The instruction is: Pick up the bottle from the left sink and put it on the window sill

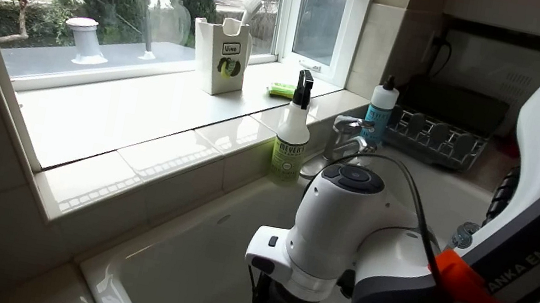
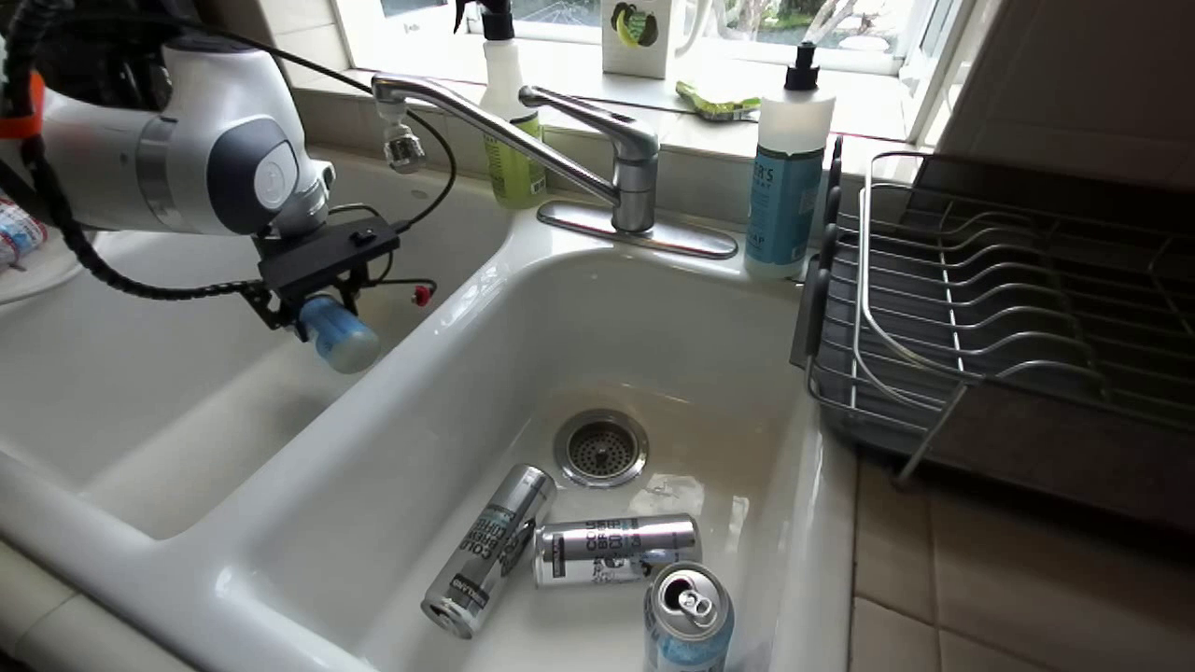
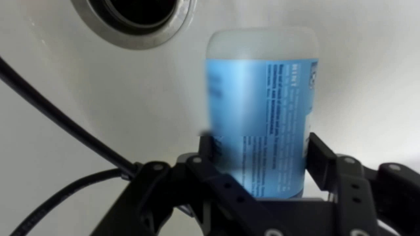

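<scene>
We have the jaws clamped on the bottle (image 3: 262,111): in the wrist view they press in from both sides on its blue label. In an exterior view we find it hanging over the left sink (image 2: 187,467), tilted, its translucent base aimed down toward the divider (image 2: 317,439) between the basins; the jaws hide its top from us. Beyond it, in the wrist view, we see a round metal drain (image 3: 137,41).

Along the window sill (image 1: 132,110) we see a white pitcher (image 1: 222,62) and a small green item (image 1: 282,90) that we cannot identify. A spray bottle (image 1: 290,144) stands just below, beside the faucet (image 2: 635,177). A pump bottle (image 2: 789,187) with a blue label stands on the faucet's opposite side, near the dish rack (image 2: 980,317) on the tiled worktop (image 2: 906,569). In the smaller basin (image 2: 672,308) we count three cans (image 2: 616,551), two of them lying on their sides; the third faces us with its opened top.
</scene>
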{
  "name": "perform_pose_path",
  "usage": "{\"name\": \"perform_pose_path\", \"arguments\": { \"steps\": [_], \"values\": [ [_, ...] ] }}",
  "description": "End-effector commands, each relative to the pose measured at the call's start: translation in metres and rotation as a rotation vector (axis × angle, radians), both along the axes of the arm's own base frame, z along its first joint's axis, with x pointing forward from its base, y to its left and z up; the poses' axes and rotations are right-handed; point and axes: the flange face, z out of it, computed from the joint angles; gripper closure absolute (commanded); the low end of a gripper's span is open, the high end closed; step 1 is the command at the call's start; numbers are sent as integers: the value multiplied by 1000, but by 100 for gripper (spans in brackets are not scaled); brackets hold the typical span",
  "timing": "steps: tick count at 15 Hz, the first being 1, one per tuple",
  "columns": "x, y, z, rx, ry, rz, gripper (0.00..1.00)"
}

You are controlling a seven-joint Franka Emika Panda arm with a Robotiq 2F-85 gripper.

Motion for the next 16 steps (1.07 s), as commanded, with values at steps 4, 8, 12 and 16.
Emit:
{"name": "perform_pose_path", "arguments": {
  "steps": [4,8,12,16],
  "values": [
    [-32,11,76,97,-164,-130,56],
    [-41,20,118,176,-233,-228,56],
    [-38,32,155,322,-286,-362,56],
    [-32,35,161,355,-293,-397,31]
  ]
}}
